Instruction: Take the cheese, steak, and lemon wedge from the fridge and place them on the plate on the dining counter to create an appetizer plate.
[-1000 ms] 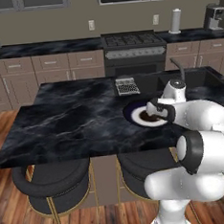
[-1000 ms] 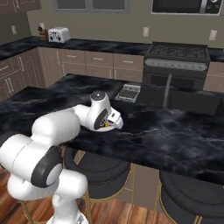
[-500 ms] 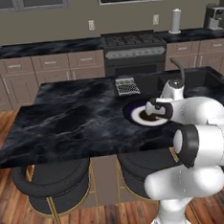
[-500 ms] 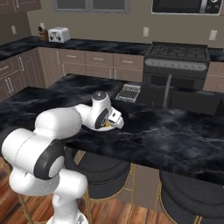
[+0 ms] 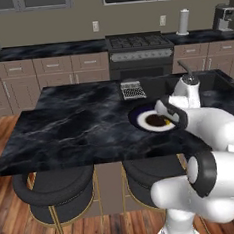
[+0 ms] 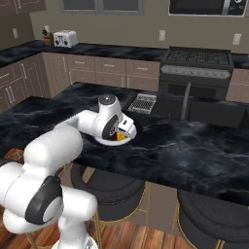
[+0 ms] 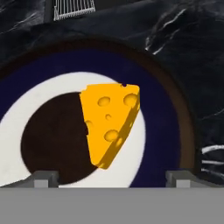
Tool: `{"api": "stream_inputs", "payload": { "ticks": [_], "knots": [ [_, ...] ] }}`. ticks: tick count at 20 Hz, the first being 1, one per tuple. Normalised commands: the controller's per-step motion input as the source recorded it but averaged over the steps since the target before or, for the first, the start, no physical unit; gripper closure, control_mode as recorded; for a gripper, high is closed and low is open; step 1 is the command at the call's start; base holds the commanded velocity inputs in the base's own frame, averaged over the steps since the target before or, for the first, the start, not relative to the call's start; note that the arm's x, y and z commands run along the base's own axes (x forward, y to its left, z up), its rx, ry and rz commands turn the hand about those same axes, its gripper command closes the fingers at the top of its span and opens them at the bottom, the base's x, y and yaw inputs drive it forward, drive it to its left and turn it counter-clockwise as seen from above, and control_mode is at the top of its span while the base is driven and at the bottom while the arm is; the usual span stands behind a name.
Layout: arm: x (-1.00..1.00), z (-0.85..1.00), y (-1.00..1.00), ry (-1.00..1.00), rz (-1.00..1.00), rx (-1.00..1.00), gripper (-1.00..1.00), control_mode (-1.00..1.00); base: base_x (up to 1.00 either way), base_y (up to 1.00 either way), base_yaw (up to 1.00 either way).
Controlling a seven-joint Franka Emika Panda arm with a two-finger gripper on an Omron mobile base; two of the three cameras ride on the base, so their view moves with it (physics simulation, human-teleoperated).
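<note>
The white arm is bent forward and low, wrist angled down; the gripper (image 7: 112, 178) hangs with its jaws spread wide, nothing between them.

A: From where do the two base views look?

B: From behind the arm, left and right, facing forward and down across the dining counter (image 5: 69, 125) toward the back wall. Both share the plate (image 5: 138, 118) and the wire rack (image 6: 142, 103).

A: And the hand view?

B: It sits very close above the plate (image 7: 162, 118), looking almost straight down, the rack (image 7: 73, 8) at its top edge.
</note>
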Motion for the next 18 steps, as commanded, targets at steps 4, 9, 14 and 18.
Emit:
{"api": "stream_inputs", "payload": {
  "ticks": [4,9,14,18],
  "knots": [
    [-0.69,0.58,0.04,-0.11,0.00,0.00,-1.00,-1.00,0.00,0.00,0.00],
    [-0.93,0.49,0.15,-0.13,0.00,-0.01,-1.00,-1.00,0.00,0.00,0.00],
    [-1.00,0.31,0.34,-0.07,0.02,-0.01,-1.00,-1.00,0.00,0.00,0.00],
    [-0.91,0.37,0.35,0.00,0.07,0.00,-1.00,-1.00,0.00,0.00,0.00]
  ]
}}
